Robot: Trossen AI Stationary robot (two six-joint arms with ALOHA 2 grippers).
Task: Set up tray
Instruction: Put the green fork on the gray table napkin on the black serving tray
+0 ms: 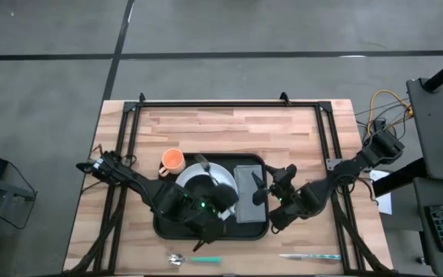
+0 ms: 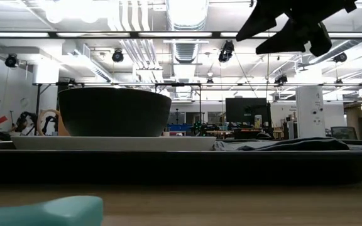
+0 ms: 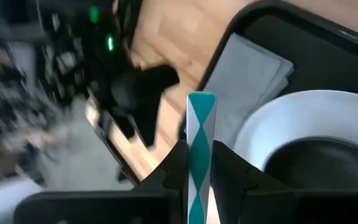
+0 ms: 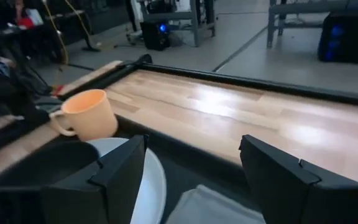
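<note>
Two grippers hover over the large flat black low-rimmed tray (image 1: pixel 171 228): the left gripper (image 3: pixel 201 163) pinches a teal-handled utensil (image 3: pixel 201 155), the right gripper (image 4: pixel 191 171) stands spread. Cutlery placement seems underway; next, lowering the utensil beside the white round plate (image 1: pixel 225 178) and grey folded napkin (image 1: pixel 249 192) inside the tray.

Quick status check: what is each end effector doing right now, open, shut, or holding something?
Left end effector: shut on a teal-handled utensil, above the tray.
Right end effector: open, holding nothing, over the napkin.
</note>
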